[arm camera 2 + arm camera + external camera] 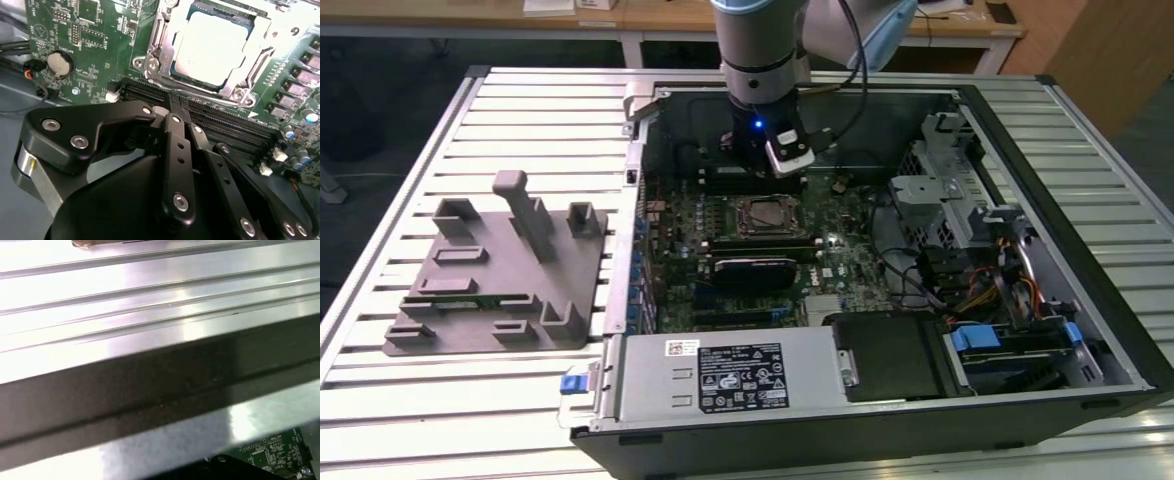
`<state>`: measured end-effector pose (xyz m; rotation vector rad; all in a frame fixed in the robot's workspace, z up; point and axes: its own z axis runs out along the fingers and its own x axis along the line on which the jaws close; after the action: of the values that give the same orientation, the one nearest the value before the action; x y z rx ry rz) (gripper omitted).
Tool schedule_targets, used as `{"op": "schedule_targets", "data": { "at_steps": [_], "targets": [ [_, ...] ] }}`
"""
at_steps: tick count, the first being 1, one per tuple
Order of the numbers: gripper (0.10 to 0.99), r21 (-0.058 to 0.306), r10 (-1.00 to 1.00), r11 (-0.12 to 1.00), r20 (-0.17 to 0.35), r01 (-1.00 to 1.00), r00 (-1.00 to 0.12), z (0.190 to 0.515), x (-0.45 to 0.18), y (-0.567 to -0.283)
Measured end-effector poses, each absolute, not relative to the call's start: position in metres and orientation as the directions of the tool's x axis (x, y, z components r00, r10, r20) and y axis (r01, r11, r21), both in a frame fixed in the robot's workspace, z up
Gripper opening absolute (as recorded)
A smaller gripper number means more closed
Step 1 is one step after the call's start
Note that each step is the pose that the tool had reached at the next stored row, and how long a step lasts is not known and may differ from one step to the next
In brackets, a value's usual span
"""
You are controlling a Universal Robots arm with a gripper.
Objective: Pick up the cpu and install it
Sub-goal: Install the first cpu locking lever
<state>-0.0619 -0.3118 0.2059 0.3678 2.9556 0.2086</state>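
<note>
The arm reaches down from the top centre of the exterior view into an open case [1107,330] lying on a slatted table [400,400]. The gripper [767,165] hangs over the green board [854,250], above the socket [767,215] in the frame's middle. In the second wrist view, the cpu [212,45] sits at upper right, seated flat inside the socket's metal frame [150,62], its pale silver top bare and nothing touching it. The gripper's black linkage [175,165] fills the lower half of that view, apart from the cpu; its fingers are together. A grey fixture tray [494,270] lies on the table at the exterior view's left, beside the case.
</note>
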Motion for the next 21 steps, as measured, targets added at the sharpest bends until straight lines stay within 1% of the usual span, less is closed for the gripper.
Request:
{"op": "schedule_targets", "data": {
  "at_steps": [9, 12, 21],
  "targets": [
    [0.106, 0.155, 0.253, 0.960, -0.135, 0.232, -0.958, 0.2081, -0.0619, -0.3118],
    [0.106, 0.133, 0.251, 0.963, -0.124, 0.234, -0.960, 0.2074, -0.0617, -0.3118],
    [0.106, 0.067, 0.243, 0.970, -0.126, 0.236, -0.962, 0.2065, -0.0614, -0.3124]
  ]
}}
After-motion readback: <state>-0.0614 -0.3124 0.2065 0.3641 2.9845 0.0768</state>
